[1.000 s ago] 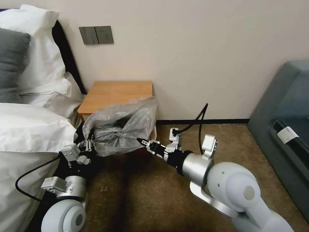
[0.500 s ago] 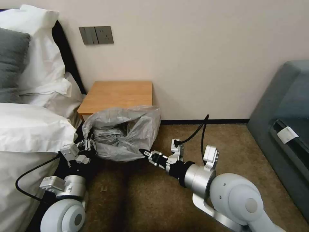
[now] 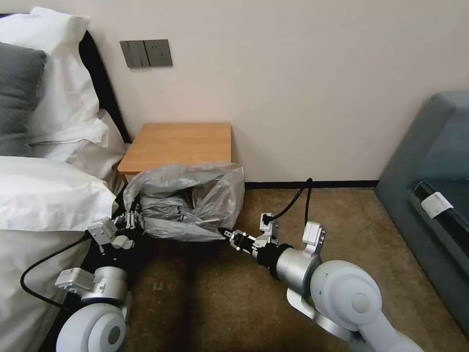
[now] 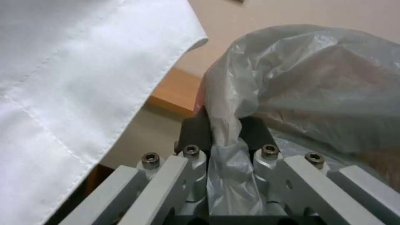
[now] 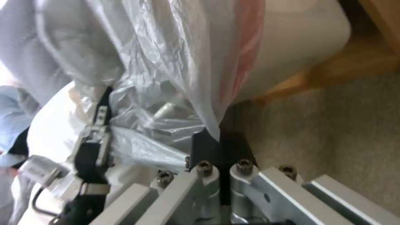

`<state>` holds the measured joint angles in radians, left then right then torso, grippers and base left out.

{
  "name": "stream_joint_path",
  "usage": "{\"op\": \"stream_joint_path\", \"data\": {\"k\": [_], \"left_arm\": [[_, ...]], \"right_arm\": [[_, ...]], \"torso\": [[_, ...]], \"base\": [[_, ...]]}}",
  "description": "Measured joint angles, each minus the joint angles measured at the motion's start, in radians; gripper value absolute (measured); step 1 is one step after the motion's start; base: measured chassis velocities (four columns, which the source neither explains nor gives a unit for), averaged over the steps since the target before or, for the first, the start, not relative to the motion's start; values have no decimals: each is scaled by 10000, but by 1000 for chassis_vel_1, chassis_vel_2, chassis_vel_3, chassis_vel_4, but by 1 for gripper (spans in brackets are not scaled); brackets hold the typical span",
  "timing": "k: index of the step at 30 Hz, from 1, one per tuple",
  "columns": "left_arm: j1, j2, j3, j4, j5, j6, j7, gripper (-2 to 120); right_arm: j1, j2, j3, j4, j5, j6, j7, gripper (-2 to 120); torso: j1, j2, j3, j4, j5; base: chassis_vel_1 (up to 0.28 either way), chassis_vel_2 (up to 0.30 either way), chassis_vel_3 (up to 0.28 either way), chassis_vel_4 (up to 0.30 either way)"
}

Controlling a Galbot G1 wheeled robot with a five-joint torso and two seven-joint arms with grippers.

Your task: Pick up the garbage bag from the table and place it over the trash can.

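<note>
With the garbage bag [image 3: 188, 203] stretched open between the arms, only the right one has sunk lower over the past second. The left pincer [image 3: 128, 221], beside the bed [image 3: 44, 195], is clenched on the bag's left rim; the right pincer [image 3: 225, 231] is clenched on its right rim, nearer the carpet [image 3: 220, 303] than before. The bag hangs in front of the surface's [image 3: 178, 142] front edge, its mouth wider and flatter, probably settling over the trash can [image 5: 300, 47] beneath it.
</note>
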<state>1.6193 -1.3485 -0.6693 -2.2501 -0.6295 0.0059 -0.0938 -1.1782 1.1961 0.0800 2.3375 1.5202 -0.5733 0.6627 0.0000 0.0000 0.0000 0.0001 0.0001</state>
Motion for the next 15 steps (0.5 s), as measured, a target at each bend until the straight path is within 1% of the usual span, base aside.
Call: {"op": "stream_joint_path", "data": {"k": [2,3,6,7,8,10,11,12,15], "left_arm": [[-1,-4,-1,0,-3,0,0,9],[-9,-9,-2,7,-9,0,0,9],[-32,-13,-33,64,-50,1,-12,9],[-32,-13,-33,64,-50,1,-12,9],[-42,-14,-53,81,-64,1,-16,9],[-60,-8,-144,101,-140,3,-24,9],[-63,-4,-175,103,-165,6,-24,9],[-63,-4,-175,103,-165,6,-24,9],[-79,13,-329,129,-287,23,-25,9]], "right_arm": [[-19,-21,13,35,-45,-57,-92,2],[-50,-57,13,82,-169,-116,-193,6],[-301,-232,19,213,-869,-325,-692,21],[-301,-232,19,213,-869,-325,-692,21],[-357,-273,43,238,-996,-377,-841,24],[-615,-434,167,389,-1511,-510,-1386,36],[-703,-498,217,460,-1751,-519,-1576,39],[-703,-498,217,460,-1751,-519,-1576,39],[-1004,-699,427,757,-2419,-501,-2109,52]], "torso": [[1,0,0,0,0],[0,0,0,-1,0],[0,0,0,-1,0],[0,0,0,-1,0],[0,0,0,0,0],[0,1,0,-1,0],[0,0,-1,0,0],[0,0,-1,0,0],[0,0,0,-1,0]], "base": [[0,0,0,0],[0,0,0,0],[0,0,0,0],[0,0,0,0],[0,0,0,0],[0,0,0,0],[0,0,0,0],[0,0,0,0],[0,0,0,0]]}}
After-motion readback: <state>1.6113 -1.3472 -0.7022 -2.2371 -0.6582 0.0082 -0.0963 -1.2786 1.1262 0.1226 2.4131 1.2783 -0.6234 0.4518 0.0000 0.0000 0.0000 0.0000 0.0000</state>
